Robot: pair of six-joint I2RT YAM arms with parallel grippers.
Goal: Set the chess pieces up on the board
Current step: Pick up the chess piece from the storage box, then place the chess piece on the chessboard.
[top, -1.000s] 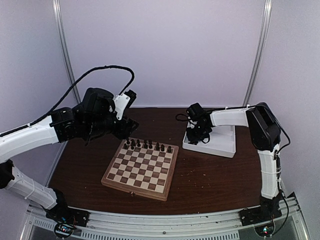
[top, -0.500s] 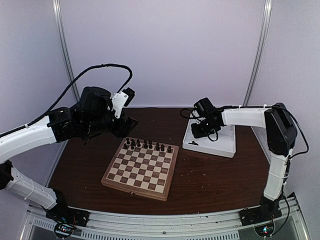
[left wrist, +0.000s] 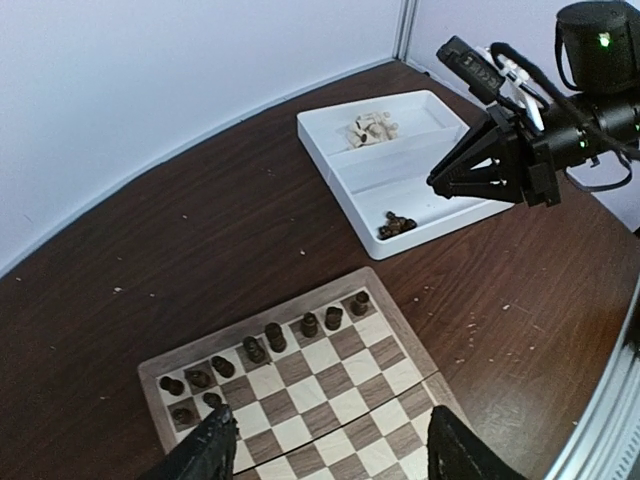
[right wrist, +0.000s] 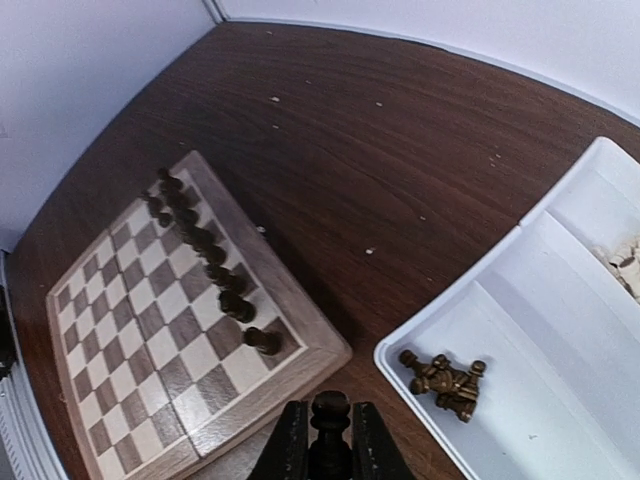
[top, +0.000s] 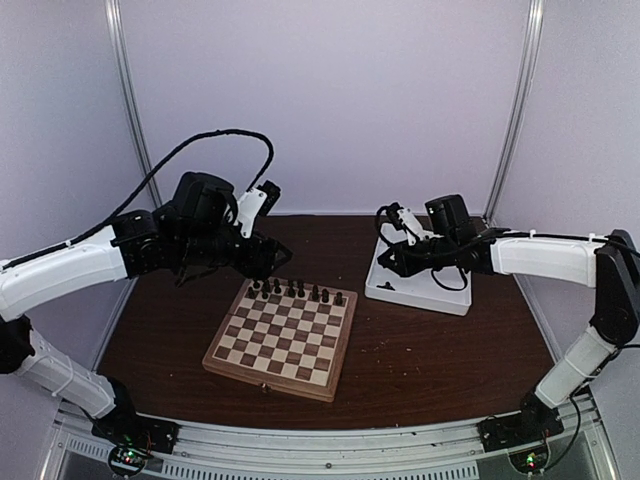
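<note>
The board [top: 280, 345] sat on the surface [top: 430, 350], dark pieces [top: 298, 291] lining its far edge; above its far-left corner the left tool [left wrist: 335, 450] gaped wide; off its far-right corner the right tool [right wrist: 331, 445] pinched one dark piece [right wrist: 331, 408] beside the tray [top: 440, 300].

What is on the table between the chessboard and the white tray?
Nothing lies there. In the left wrist view, the table between the board and the tray is bare dark wood with only a few tiny pale specks.
</note>
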